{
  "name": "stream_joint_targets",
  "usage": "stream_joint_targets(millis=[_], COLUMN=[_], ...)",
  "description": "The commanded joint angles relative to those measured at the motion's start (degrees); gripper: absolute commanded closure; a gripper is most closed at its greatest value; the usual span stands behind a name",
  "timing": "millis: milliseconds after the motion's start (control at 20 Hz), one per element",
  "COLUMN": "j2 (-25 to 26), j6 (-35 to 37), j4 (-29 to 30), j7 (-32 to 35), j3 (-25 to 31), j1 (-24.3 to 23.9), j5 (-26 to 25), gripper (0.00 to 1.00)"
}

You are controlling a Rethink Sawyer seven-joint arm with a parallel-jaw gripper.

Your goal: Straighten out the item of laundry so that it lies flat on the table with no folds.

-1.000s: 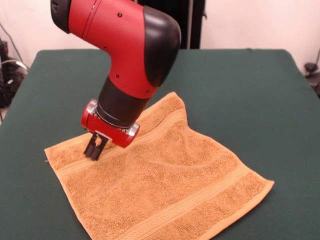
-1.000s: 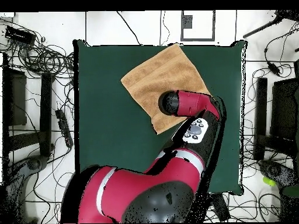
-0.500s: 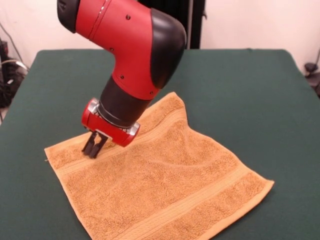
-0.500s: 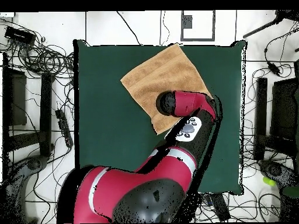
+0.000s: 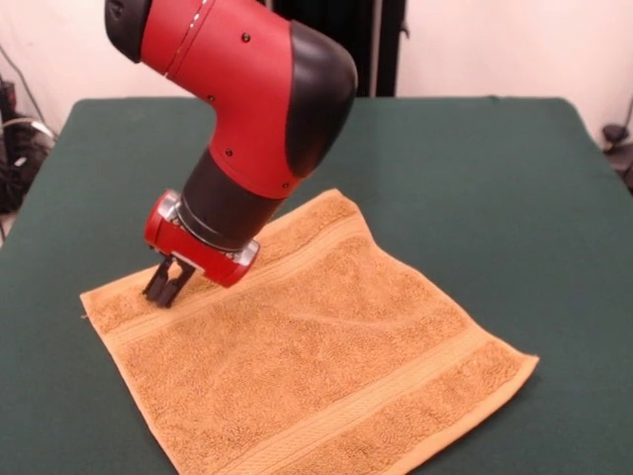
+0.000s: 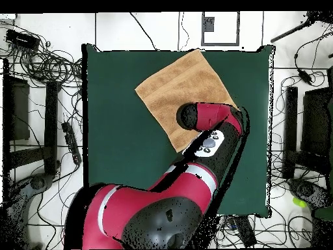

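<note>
The item of laundry, an orange-tan terry towel [image 5: 316, 356], lies spread almost flat on the dark green table [image 5: 475, 178], one corner pointing toward the camera. In the front view my gripper [image 5: 163, 284] comes down tilted onto the towel's woven band near its left corner. The fingers stand close together, pinched into the cloth. From overhead the towel [image 6: 175, 88] sits at the table's [image 6: 117, 130] upper middle. The red arm [image 6: 211, 120] covers the towel's lower right corner and hides the gripper.
Bare green table surrounds the towel on all sides, with its front corner near the table's near edge. Cables and dark stands [image 6: 39, 84] crowd the floor around the table. A black post [image 5: 381, 45] rises behind the far edge.
The gripper has shifted left and slightly toward the far side, dragging the towel's left corner with it. A faint ripple in the towel's middle remains.
</note>
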Motion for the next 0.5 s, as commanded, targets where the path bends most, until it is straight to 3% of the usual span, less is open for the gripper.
stream_joint_targets(millis=[50,500], j2=[2.83,1.75], j6=[6.07,3.37], j4=[-1.57,-0.62], j7=[5.91,4.5], j3=[2.04,2.68], j1=[-1.0,-3.12], j5=[-1.06,-2.08], gripper=[1.0,1.0])
